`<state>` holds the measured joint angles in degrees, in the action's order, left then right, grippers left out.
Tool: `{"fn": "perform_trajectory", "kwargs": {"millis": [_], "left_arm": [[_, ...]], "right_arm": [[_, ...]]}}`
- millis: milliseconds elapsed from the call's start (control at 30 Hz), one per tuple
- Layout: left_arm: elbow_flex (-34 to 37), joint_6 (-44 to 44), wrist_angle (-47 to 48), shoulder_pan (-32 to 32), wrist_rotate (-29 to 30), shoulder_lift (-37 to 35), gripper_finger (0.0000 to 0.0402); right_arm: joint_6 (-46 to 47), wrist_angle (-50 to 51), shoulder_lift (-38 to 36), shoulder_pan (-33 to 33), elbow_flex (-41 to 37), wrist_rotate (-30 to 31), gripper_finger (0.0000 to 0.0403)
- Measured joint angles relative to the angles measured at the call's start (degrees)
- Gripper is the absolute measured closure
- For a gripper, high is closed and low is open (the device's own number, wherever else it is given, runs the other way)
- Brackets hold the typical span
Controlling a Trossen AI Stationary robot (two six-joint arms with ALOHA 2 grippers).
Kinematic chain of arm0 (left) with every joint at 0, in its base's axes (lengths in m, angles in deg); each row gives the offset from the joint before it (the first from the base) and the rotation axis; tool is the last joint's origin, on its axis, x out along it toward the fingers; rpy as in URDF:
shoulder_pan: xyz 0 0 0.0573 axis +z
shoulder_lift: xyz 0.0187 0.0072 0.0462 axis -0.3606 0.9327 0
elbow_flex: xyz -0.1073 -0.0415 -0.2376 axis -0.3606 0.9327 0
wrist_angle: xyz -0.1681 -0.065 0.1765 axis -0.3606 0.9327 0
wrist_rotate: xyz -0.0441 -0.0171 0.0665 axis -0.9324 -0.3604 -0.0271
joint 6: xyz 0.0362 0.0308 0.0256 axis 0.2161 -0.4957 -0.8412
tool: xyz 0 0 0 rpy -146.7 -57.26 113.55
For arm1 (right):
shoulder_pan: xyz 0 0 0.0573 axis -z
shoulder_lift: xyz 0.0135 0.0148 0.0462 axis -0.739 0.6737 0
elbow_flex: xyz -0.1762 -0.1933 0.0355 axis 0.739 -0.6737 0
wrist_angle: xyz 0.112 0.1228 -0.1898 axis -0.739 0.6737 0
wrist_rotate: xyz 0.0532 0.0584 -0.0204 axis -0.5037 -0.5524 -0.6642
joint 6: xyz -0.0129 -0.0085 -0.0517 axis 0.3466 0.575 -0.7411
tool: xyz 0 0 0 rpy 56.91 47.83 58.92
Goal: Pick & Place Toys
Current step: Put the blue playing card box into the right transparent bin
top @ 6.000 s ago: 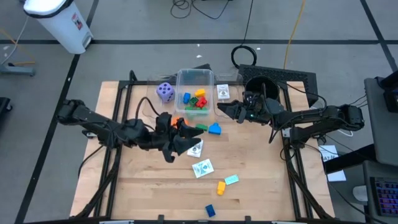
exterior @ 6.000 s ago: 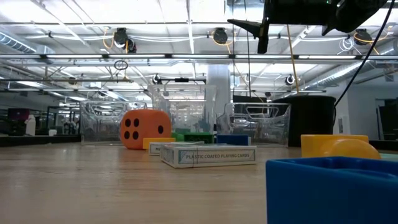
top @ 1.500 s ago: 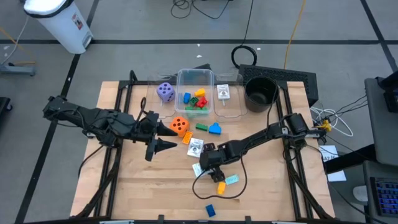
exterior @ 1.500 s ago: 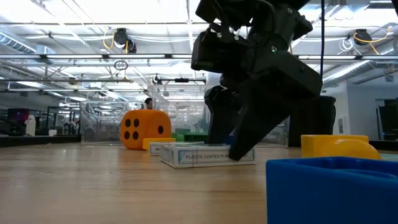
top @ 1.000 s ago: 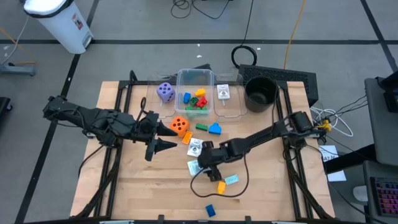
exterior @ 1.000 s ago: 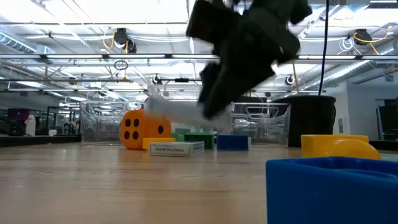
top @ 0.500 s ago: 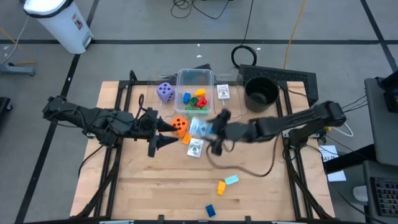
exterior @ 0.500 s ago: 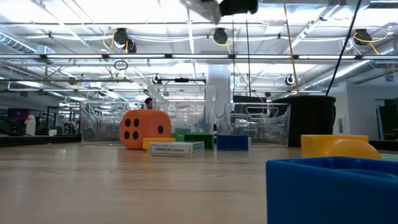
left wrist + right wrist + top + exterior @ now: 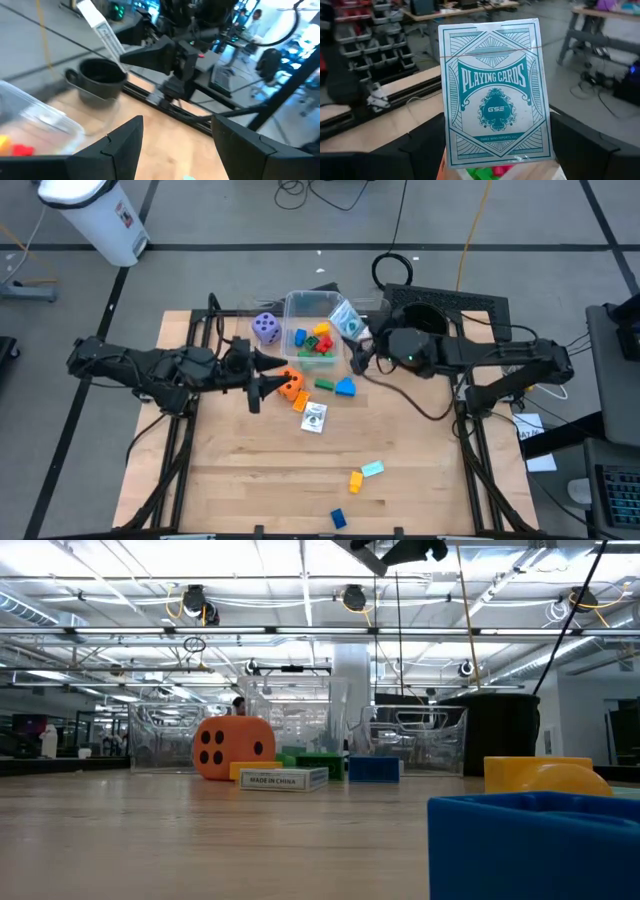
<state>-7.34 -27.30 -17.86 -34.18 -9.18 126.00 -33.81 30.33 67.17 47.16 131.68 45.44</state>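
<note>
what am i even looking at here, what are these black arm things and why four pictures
Two robot arms work at a wooden table, each ending in a two-finger gripper. One picture looks straight down, one sits level with the tabletop, and one camera rides on each wrist. The right gripper holds a pack of playing cards in its jaws above the clear tub, which already contains coloured blocks. The left gripper, jaws open and empty, hovers by the orange die. Another card pack, a purple die and a black pot are also there.
</note>
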Motion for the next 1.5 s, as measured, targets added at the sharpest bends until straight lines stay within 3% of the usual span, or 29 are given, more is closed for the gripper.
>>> {"fn": "perform_trajectory", "kwargs": {"millis": [233, 500, 667, 833, 1200, 1500], "left_arm": [[0.07, -8.25, -0.58, 4.00, -0.61, -1.24, 0.0160], [0.00, -20.53, 2.50, 9.01, -4.42, -12.04, 0.0160], [-0.02, -24.88, 6.44, 12.90, -4.44, -18.82, 0.0160], [-0.04, -26.45, 11.07, 15.58, -5.69, -21.88, 0.0160], [-0.02, -24.90, 17.06, 17.98, -9.14, -21.91, 0.0160], [0.00, -25.38, 17.47, 18.01, -10.00, -21.77, 0.0160]], "right_arm": [[6.12, 11.92, 6.04, 5.99, 9.22, 2.84, 0.0102], [16.45, 27.63, 19.65, 13.21, 23.71, 2.31, 0.0102], [26.74, 37.98, 26.78, 18.11, 29.89, -3.08, 0.0102], [31.62, 43.01, 30.77, 22.08, 30.14, -8.24, 0.0102], [37.13, 43.92, 31.45, 26.80, 26.02, -9.20, 0.0099], [37.79, 34.80, 31.56, 28.34, 17.17, -13.78, 0.0098]]}}
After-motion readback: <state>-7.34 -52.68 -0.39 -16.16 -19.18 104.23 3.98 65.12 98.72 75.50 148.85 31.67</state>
